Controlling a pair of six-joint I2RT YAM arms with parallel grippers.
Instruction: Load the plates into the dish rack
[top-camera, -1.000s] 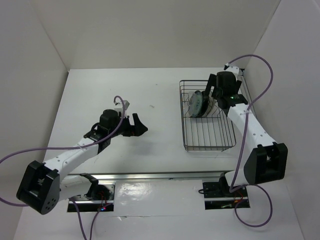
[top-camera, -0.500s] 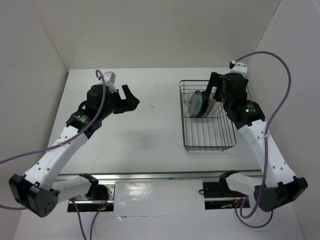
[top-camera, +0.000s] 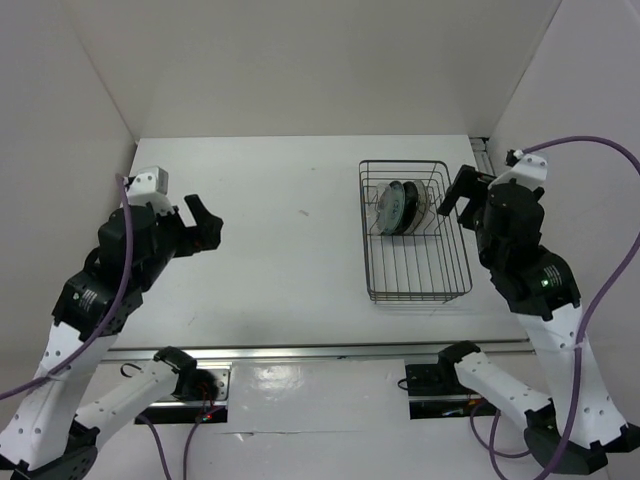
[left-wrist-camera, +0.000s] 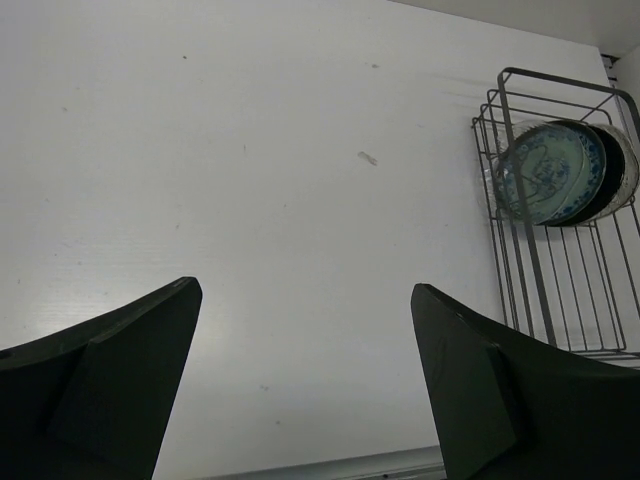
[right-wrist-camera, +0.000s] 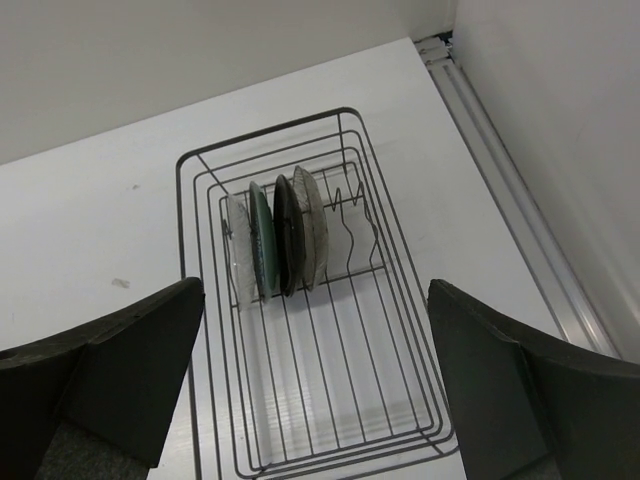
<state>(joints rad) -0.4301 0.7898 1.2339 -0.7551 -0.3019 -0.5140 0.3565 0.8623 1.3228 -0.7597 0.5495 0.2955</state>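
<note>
The dark wire dish rack (top-camera: 415, 270) stands at the right of the table; it also shows in the right wrist view (right-wrist-camera: 330, 400) and the left wrist view (left-wrist-camera: 520, 250). Several plates stand upright side by side at its far end: clear (right-wrist-camera: 237, 260), blue-green patterned (right-wrist-camera: 261, 250), glossy black (right-wrist-camera: 286, 240) and whitish (right-wrist-camera: 311, 230). The patterned plate (left-wrist-camera: 548, 170) faces the left wrist view. My right gripper (top-camera: 462, 195) is open and empty, raised beside the rack's right edge. My left gripper (top-camera: 203, 222) is open and empty, high over the table's left side.
White walls enclose the table on the left, back and right. A metal rail (top-camera: 320, 352) runs along the near edge. A grooved strip (right-wrist-camera: 500, 170) lies by the right wall.
Both arms have lifted and pulled back. The left gripper swung away to the left. The right gripper left the plates in the rack and rose to the right.
</note>
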